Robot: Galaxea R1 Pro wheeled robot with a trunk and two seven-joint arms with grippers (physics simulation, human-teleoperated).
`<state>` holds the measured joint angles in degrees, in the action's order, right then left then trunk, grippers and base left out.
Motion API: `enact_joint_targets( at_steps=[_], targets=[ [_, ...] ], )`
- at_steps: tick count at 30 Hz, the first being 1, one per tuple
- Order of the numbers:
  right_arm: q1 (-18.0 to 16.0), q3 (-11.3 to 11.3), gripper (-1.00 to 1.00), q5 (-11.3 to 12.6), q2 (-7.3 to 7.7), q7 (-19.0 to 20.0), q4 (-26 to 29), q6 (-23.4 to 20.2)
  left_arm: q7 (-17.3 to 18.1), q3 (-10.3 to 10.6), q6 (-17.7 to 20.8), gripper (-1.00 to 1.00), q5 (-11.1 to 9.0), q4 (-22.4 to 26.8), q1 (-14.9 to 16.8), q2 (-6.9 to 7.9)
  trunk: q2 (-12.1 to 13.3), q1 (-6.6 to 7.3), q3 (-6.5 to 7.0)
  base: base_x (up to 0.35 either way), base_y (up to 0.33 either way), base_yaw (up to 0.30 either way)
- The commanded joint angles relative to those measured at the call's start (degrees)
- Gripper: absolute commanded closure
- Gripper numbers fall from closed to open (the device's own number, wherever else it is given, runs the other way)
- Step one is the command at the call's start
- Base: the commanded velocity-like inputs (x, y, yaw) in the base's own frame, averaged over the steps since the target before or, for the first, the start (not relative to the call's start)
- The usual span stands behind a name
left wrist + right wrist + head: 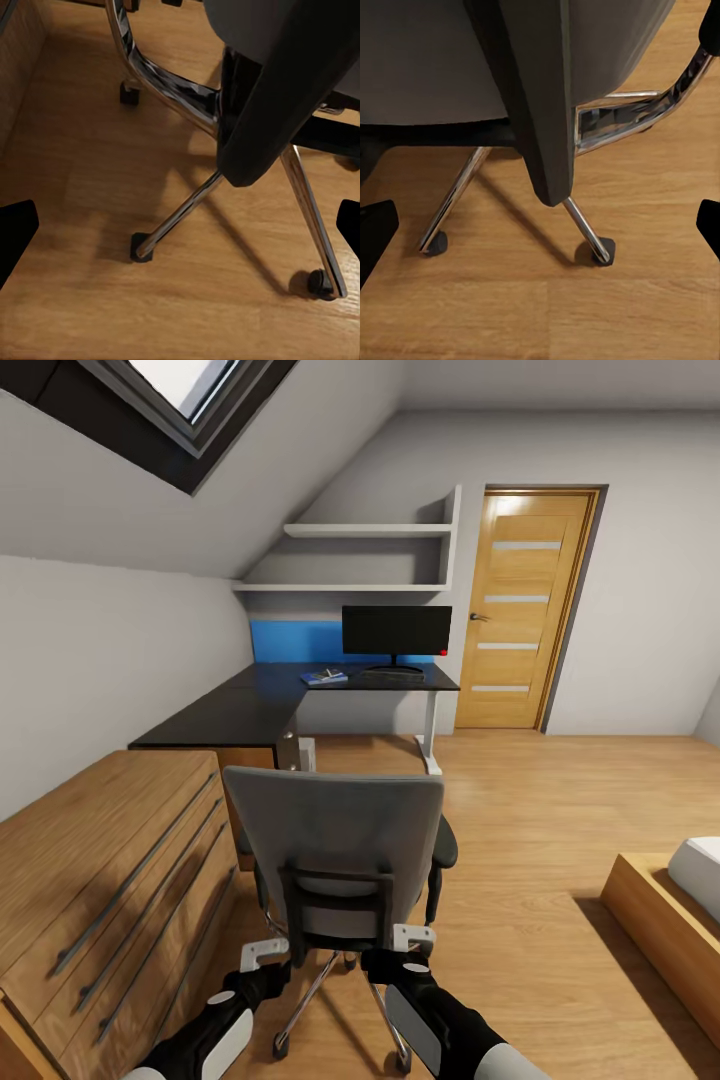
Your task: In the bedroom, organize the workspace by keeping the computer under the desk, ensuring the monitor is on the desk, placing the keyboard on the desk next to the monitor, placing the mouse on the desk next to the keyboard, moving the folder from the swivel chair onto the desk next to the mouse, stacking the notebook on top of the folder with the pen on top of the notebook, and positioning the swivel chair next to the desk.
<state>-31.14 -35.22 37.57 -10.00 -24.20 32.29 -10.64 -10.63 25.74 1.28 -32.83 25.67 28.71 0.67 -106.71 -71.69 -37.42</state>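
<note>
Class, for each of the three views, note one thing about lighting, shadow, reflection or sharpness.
Head view: the skylight is blown out white, and the desk top shows only a dull sheen. Left wrist view: the swivel chair casts soft shadows on the floor, and its chrome legs mirror the room. Right wrist view: the backrest is soft-edged close up.

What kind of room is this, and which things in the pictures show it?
Most likely an attic bedroom with a work corner: a sloped ceiling with a skylight, a black corner desk carrying a monitor, and what looks like a bed at the right edge.
</note>
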Motion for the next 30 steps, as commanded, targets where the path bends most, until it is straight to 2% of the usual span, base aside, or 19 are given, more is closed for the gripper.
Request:
enact_joint_targets(
  at_steps=[1,6,15,24,30],
  targets=[
    [-0.1,-0.2,-1.00,0.1,0.00,-0.4,0.1,-0.2,-0.4,0.5,0.2,-1.00,-0.4,0.1,0.0,0.08,0.0,0.01,-0.06,0.007,0.000,0.000],
    [-0.1,-0.2,-1.00,0.1,0.00,-0.5,0.0,0.0,-0.1,0.4,0.3,-1.00,-0.5,0.0,0.0,0.05,0.0,0.01,-0.06,0.110,0.000,0.000],
    [-0.1,-0.2,-1.00,0.1,0.00,-0.5,0.0,0.1,1.2,0.4,0.6,-1.00,-0.4,0.0,0.0,-0.05,0.0,0.01,-0.06,0.251,0.000,0.000],
    [-0.1,0.0,-1.00,0.1,0.00,-0.5,0.0,0.1,1.2,0.5,0.9,-1.00,-0.3,0.0,0.3,-0.53,0.0,0.01,-0.06,0.071,0.000,0.000],
    [-0.1,-0.1,-1.00,0.1,0.00,-0.5,0.0,0.1,1.4,0.5,1.0,-1.00,-0.1,0.1,0.4,-0.73,0.0,0.01,-0.06,0.273,0.000,0.000]
  ],
)
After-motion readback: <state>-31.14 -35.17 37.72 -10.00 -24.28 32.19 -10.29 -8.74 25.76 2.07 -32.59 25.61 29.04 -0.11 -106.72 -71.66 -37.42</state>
